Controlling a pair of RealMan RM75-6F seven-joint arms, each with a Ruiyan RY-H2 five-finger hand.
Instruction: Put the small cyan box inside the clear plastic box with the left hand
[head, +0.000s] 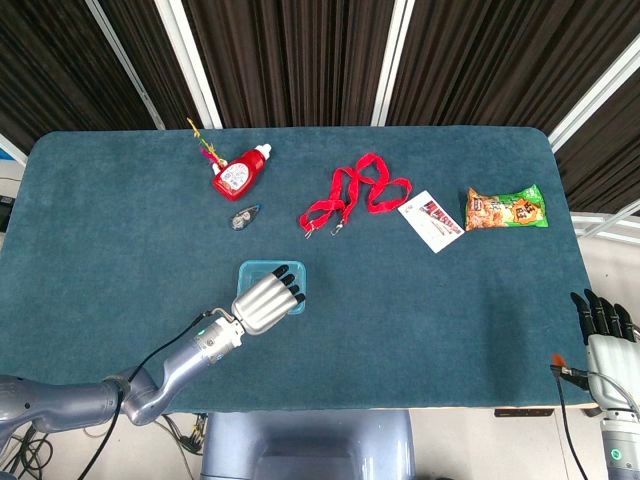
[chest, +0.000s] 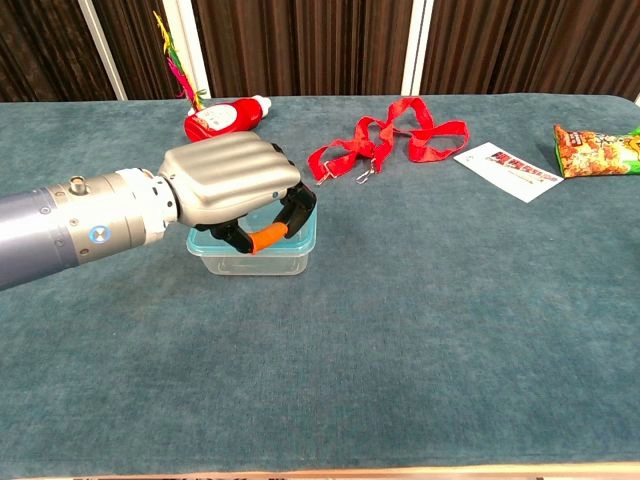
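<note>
Clear plastic box under the left hand.
One box on the counter; fingers curl over it, grasp unclear; cyan box unseen; right hand idle, fingers straight.

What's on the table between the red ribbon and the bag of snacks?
A white card lies between the red ribbon and the snack bag, touching neither. The head view shows it best.

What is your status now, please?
Left hand curled over clear box, grip unclear. Right hand open, beside table. Cyan box not seen. Nothing blocks.
</note>
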